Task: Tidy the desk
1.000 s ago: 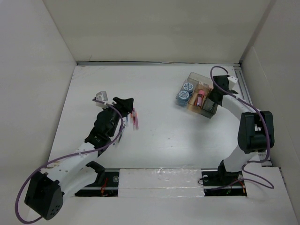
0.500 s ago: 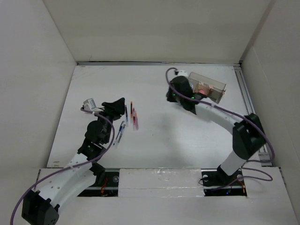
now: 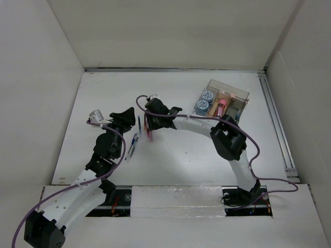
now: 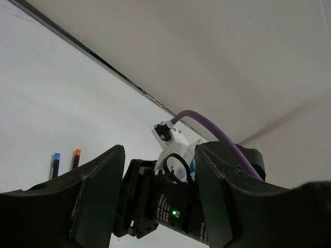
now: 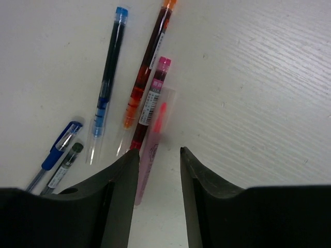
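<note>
**Surface** [image 3: 196, 155]: white and flat, filling the overhead view between pale walls. A silvery strip [image 3: 176, 69] runs along its far edge.

**Right tool** [image 5: 156, 154]: fingers spread, pointing down at a group of pens left of centre on the surface. A pink pen [image 5: 151, 98] and a pale pink marker [image 5: 153, 139] lying against it run into the gap between the fingers. Whether either finger touches them cannot be determined. An orange pen [image 5: 147, 62] and a blue pen [image 5: 107, 82] lie just beside them, roughly parallel. A dark blue pen [image 5: 54, 155] and a black pen [image 5: 65, 166] lie together a little further off.

**Left tool** [image 3: 128, 114]: fingers spread, holding nothing, positioned just left of the pen group. In the left wrist view, the right arm's wrist shows in the gap between its fingers.

**Clear box** [image 3: 237, 94]: stands on the far right part of the surface. It contains two blue round items [image 3: 205, 102] and a pink item [image 3: 221, 107].
</note>
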Motion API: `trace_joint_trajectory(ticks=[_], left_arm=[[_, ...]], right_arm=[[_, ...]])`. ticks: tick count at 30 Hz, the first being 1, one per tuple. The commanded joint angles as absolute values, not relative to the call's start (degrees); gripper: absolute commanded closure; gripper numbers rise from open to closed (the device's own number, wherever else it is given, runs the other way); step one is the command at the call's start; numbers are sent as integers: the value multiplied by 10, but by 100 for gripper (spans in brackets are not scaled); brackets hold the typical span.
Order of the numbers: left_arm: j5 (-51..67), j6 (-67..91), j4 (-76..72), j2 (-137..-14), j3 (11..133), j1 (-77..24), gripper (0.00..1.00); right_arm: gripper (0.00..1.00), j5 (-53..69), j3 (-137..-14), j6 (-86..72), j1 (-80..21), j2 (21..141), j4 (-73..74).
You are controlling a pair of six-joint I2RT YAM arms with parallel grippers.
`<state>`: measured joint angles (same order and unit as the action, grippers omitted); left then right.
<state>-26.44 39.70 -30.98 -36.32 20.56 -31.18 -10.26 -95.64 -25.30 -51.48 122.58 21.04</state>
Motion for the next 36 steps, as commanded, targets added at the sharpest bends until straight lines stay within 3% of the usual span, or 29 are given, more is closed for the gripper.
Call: trace_joint_trajectory(ticks=[1,23,35,36], left_arm=[[-270,397,-330,-358,208,-316,47],[-265,405,-323,-350,208,-316,47],[-360,473,-309,-238,154,-321,44],[-362,475,-308,-239,154,-321,44]], right_arm=[[58,-112,-998,-256,-514,1231,241],[68,-96,-1017,-284,-525,1287,251],[69,-83,-983,-301,-525,1284,237],[73,-83,-983,-300,-525,1283,236]])
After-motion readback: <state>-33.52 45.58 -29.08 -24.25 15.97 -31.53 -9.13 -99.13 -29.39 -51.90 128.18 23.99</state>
